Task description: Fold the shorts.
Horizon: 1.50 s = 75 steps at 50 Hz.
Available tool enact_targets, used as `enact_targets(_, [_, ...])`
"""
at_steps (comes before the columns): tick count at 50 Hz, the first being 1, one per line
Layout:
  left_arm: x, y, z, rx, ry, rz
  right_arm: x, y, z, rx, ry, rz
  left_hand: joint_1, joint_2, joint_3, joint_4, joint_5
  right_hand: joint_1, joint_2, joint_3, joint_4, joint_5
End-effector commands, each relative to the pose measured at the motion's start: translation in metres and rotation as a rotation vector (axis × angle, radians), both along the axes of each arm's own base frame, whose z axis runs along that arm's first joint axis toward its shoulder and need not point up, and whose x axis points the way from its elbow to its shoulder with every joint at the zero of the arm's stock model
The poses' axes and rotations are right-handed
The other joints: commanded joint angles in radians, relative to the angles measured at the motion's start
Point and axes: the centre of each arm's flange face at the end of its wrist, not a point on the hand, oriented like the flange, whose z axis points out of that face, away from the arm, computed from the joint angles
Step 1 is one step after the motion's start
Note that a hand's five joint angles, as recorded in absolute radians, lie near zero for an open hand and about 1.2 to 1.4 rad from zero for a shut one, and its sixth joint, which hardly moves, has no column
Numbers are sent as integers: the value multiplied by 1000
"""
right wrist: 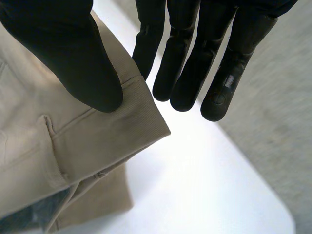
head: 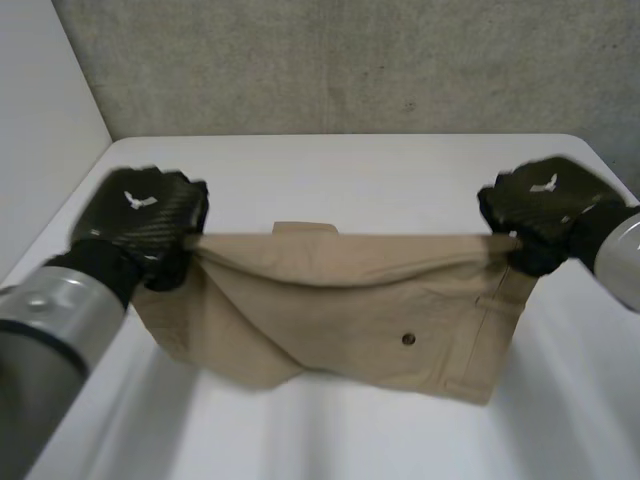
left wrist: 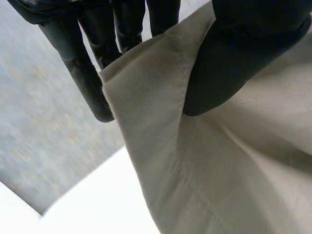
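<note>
Khaki shorts (head: 340, 320) hang stretched between both hands, with the upper edge raised and taut. The lower part sags onto the white table (head: 380, 170) beneath the shorts.

Left hand (head: 140, 225): it sits at the shorts' upper left corner. Its wrist view shows the hemmed corner clamped between the thumb (left wrist: 229, 73) and the fingers (left wrist: 83, 73) behind it. I record a firm pinch on the cloth.

Right hand (head: 540, 210): it sits at the shorts' upper right corner. Its thumb (right wrist: 73, 58) presses on the stitched band, and the straight fingers (right wrist: 185, 63) reach past the cloth's edge on the far side. I read this as a pinch as well, since the edge runs tight to that hand.

Condition of the garment: a loose layer drapes diagonally across the shorts' left half. A small dark button (head: 408, 339) shows on the right half, and a pocket seam runs down the shorts' right side.

Progress, in my judgement: the task is partway through at most. The cloth is gripped and spread, but no fold lies flat and finished. The held edge has yet to be carried over and laid down. After that come the release and any further folding and smoothing.
</note>
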Motion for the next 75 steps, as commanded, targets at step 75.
enact_targets(75, [0, 54, -116, 377, -326, -82, -13, 46, -112, 386, 407, 106, 259, 198, 205, 201, 243, 469, 220, 217, 204, 323])
